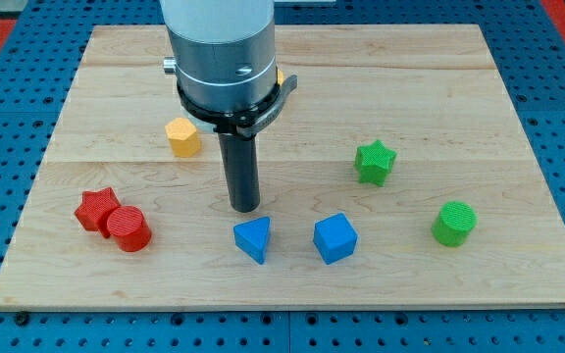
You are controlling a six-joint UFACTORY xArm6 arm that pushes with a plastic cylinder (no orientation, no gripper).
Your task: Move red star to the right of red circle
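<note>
The red star point(96, 208) lies at the view's left, touching the red circle point(128, 228), which sits just to its lower right. My tip point(245, 207) is the lower end of the dark rod near the board's middle. It stands well to the right of both red blocks and just above the blue triangle point(253, 238), apart from it.
A yellow hexagon point(182, 137) lies left of the rod. A blue cube point(334, 238) is right of the triangle. A green star point(374, 162) and a green circle point(454, 223) lie at the right. A yellow block point(280, 75) peeks from behind the arm. The wooden board point(459, 78) sits on a blue table.
</note>
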